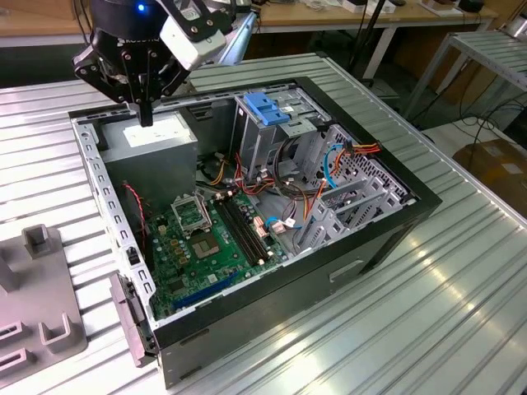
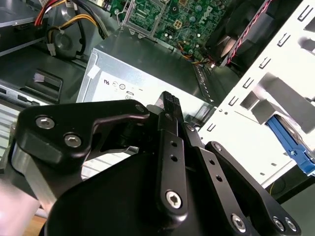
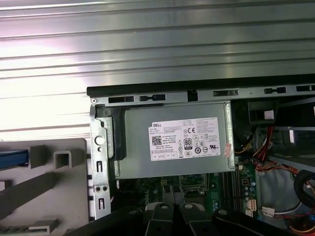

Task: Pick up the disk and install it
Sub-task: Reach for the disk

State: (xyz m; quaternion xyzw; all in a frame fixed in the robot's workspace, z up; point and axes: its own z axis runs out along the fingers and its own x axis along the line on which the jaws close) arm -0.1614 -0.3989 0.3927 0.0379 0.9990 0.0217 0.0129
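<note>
Exterior view: black gripper (image 1: 146,113), closed and empty, above grey metal power-supply box (image 1: 156,141) in open black computer case (image 1: 387,239). Second wrist view: disk (image 2: 291,143) (light-blue bracket edge) outside the case's white wall. First wrist view: grey plastic holder (image 3: 59,172) beside case.

A white sticker (image 3: 184,139) on the power-supply box (image 3: 134,162) bears unreadable small print.

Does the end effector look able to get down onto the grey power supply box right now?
Probably yes. The end effector hangs just above the power supply box, whose labelled top lies bare; the case is open on top, and the cables sit clear to one side.
</note>
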